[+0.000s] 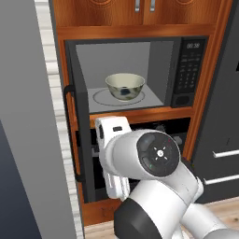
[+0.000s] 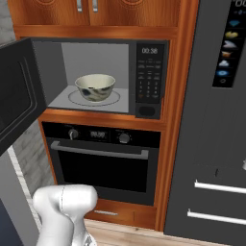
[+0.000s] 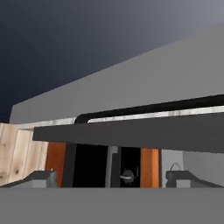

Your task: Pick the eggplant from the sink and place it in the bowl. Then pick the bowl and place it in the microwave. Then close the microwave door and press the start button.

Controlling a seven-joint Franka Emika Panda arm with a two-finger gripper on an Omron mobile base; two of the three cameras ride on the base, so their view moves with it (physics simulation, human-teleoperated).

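Observation:
The microwave stands open, and the pale bowl rests on its round turntable. The bowl's rim hides the eggplant. The microwave door swings out to the left, edge-on in the left base view, with its black bar handle. In the hand view the door crosses as a dark band with the handle above it. My gripper is open, fingertips wide apart with nothing between them, close to the door's edge. The keypad panel shows a lit display.
A black oven with knobs and a horizontal handle sits under the microwave. Wooden cabinets are above. A tall dark fridge with drawer handles stands at the right. A grey wall panel closes off the left.

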